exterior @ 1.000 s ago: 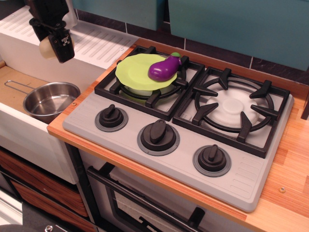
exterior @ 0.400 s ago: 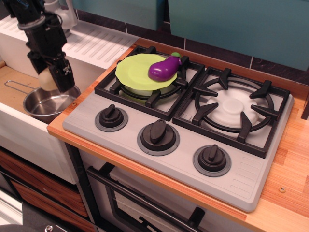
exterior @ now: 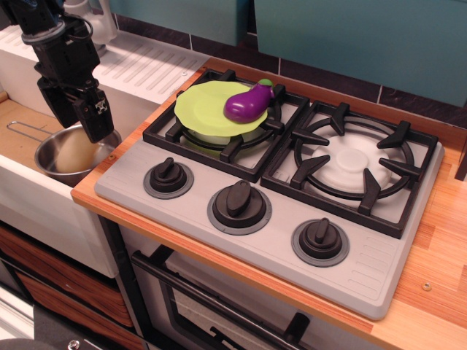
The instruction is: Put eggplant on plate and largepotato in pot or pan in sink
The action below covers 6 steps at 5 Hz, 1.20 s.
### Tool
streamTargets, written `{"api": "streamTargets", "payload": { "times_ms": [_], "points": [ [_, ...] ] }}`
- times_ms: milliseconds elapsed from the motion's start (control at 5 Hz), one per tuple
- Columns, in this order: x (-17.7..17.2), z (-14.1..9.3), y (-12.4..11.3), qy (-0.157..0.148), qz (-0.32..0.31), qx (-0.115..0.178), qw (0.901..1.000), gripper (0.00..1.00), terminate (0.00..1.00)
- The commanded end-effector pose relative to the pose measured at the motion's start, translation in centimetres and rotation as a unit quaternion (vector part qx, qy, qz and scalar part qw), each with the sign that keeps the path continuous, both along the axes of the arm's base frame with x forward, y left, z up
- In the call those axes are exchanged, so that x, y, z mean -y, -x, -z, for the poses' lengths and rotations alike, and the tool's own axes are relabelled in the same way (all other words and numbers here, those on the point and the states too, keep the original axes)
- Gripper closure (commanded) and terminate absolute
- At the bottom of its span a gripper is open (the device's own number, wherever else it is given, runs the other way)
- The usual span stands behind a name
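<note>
Looking from the left edge, we find the white sink (exterior: pixel 29 197), with its ribbed drainboard (exterior: pixel 146 65) stretching away to the far side. Inside the sink sits the steel pot (exterior: pixel 51 164), its thin wire handle (exterior: pixel 22 130) pointing left. The pale largepotato (exterior: pixel 73 154) lies in the pot. Directly above it hangs the black gripper (exterior: pixel 76 117); its fingers stand apart and grasp nothing, with the potato just below their tips.

Moving right, we reach the wooden counter (exterior: pixel 438 240) carrying a grey stove top (exterior: pixel 277 240). Three black knobs (exterior: pixel 238 199) run along its near edge. On the left burner grate (exterior: pixel 219 138) rests the lime-green plate (exterior: pixel 204 106), and the purple eggplant (exterior: pixel 246 103) lies on the plate's right part, its green stem cap pointing to the far right. Further right we see the second burner grate (exterior: pixel 354 164), bare of cookware, and behind the stove a teal wall panel (exterior: pixel 350 36).
</note>
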State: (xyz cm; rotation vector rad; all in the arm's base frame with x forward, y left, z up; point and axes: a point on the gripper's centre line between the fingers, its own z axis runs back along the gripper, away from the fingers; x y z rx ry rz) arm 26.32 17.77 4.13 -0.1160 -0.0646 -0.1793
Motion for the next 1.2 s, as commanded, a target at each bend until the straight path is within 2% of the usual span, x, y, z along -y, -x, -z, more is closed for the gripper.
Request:
{"api": "streamTargets", "payload": {
  "times_ms": [0, 200, 400, 600, 800, 1000],
  "points": [
    [1.1, -4.8, -0.6, -0.043, -0.003, 0.037, 0.9984, 0.0, 0.0],
    [2.0, -6.1, -0.2, -0.058, -0.013, 0.028, 0.9978, 0.0, 0.0],
    [2.8, -7.4, 0.1, -0.095, -0.013, 0.028, 0.995, 0.0, 0.0],
    [3.3, -8.1, 0.2, -0.11, -0.016, 0.022, 0.9935, 0.0, 0.0],
    [3.8, -8.8, 0.1, -0.112, -0.017, 0.015, 0.9934, 0.0, 0.0],
    [4.2, -10.3, 0.0, -0.105, -0.017, -0.006, 0.9943, 0.0, 1.0]
  ]
}}
